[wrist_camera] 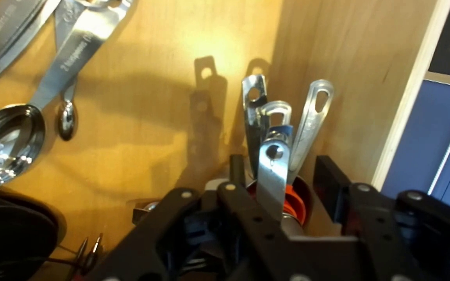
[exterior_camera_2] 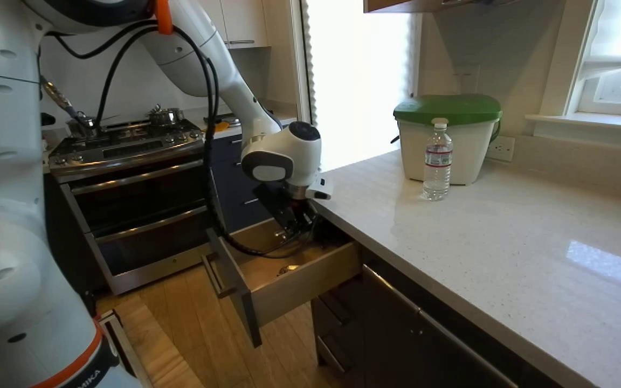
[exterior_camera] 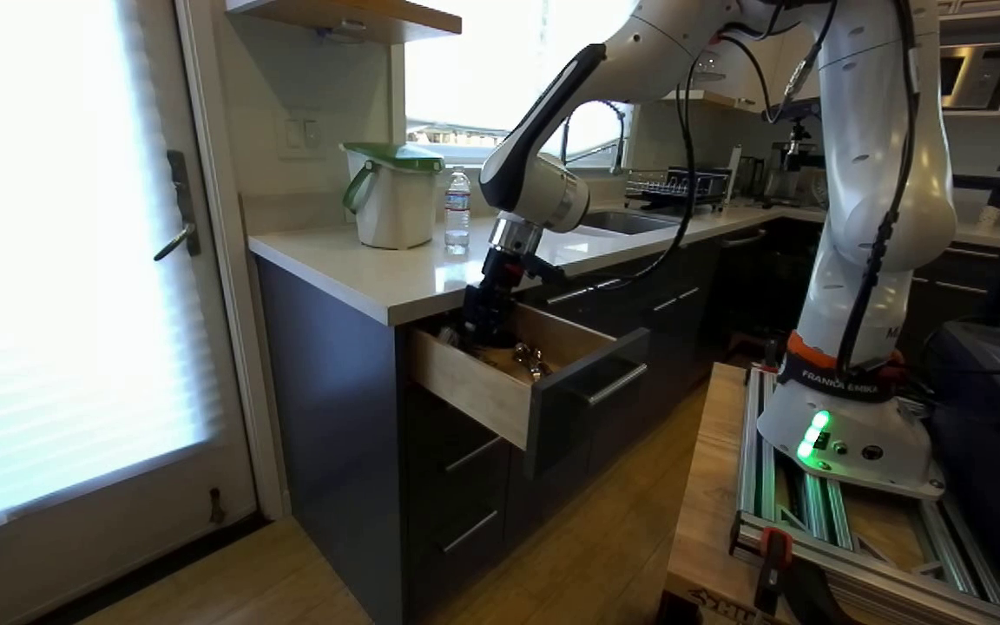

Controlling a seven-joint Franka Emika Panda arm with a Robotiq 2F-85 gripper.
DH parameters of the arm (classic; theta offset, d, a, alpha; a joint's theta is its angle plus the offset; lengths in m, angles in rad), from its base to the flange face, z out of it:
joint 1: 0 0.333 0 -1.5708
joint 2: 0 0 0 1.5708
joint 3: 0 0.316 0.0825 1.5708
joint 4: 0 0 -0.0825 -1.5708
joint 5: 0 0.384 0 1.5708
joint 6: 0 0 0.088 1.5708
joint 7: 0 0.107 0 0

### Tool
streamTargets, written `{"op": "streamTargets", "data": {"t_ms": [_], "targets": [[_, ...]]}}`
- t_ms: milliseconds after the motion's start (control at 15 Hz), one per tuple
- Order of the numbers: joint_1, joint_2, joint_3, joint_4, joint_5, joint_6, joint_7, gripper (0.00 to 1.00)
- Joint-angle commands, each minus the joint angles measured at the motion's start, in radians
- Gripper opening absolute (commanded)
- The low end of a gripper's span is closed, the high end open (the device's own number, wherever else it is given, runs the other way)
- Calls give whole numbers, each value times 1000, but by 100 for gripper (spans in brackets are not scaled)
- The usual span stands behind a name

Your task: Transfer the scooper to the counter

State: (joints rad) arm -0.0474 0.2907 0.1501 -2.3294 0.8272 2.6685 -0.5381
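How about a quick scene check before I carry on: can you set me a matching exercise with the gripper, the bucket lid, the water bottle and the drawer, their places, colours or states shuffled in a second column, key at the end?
Column one
1. gripper
2. bucket lid
3. water bottle
4. drawer

Column two
A. standing upright on the counter
B. pulled out from the cabinet
C. jaws apart, a metal handle between them in the wrist view
D. green

Right pairs: 1-C, 2-D, 3-A, 4-B
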Motion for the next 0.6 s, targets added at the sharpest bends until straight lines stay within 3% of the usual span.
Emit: {"op": "streamTargets", "data": {"t_ms": [0, 333, 467, 533], "targets": [[-20, 28, 26, 19, 65, 25, -66, 48], [-22, 41, 26, 33, 126, 41, -137, 35], [-22, 45, 24, 39, 145, 41, -155, 26], [-21, 48, 23, 41, 152, 42, -164, 14]]}}
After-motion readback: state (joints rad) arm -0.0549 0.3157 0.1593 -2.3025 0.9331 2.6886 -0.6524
